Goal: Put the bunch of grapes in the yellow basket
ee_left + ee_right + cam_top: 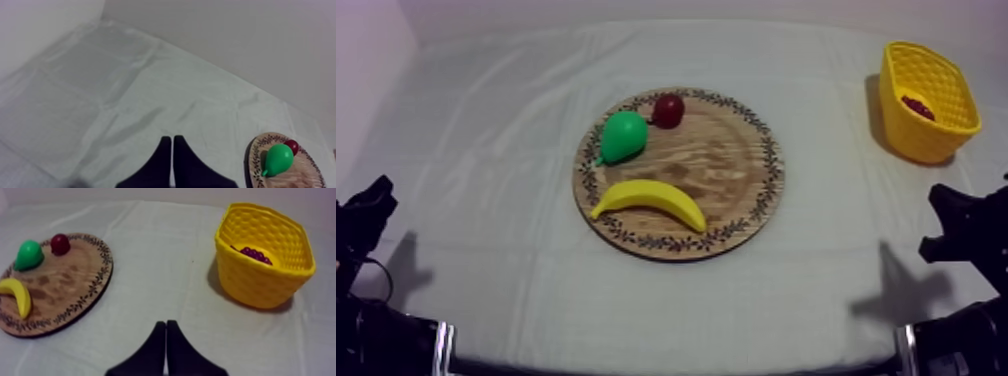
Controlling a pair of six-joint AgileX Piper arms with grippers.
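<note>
Bunch of grapes lies in yellow basket, far right worktop corner. Both jaws closed, empty. Task judged complete; no move needed.

Looked like robot test lab: table under plain grey-white cloth, bare pale wall behind, toy fruit set on wooden board, black robot arms at near edge.

Board is sitting at centre, carrying pear behind banana; basket is standing back right, holding bunch of grapes.
</note>
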